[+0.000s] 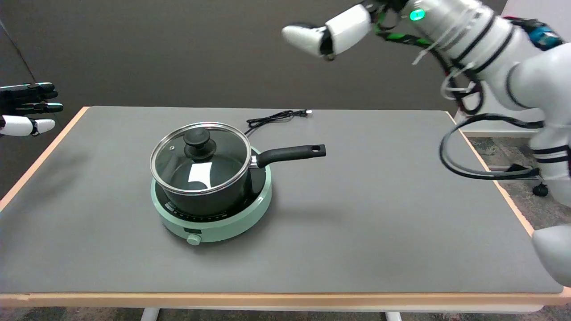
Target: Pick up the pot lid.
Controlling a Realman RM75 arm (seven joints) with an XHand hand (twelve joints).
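— Where is the right hand (328, 33) sitting relative to the lid (200, 157)?

— It is hanging high in the air at the top of the view, well apart from the lid. The lid is lying down and to the left of it, resting on the pot (209, 187), which is standing on the green hotplate (214, 220) on the table (357, 223).

— Is the hand holding anything?

— I am seeing nothing in it, but much of it is running off the top edge, so I cannot tell whether the fingers are spread or curled.

— What is it aiming for, would you say?

— The black knob (200, 140) in the lid's middle, I am guessing. It is sticking straight up, so a reach from above looks right. The pot's handle (292, 153) is pointing right, toward the working arm.

— And the other hand (27, 109)?

— It is hovering at the left edge, roughly as far from the lid.

— Counting things?

— One lid, one pot, one hotplate, one black cord (276, 117) lying behind them.
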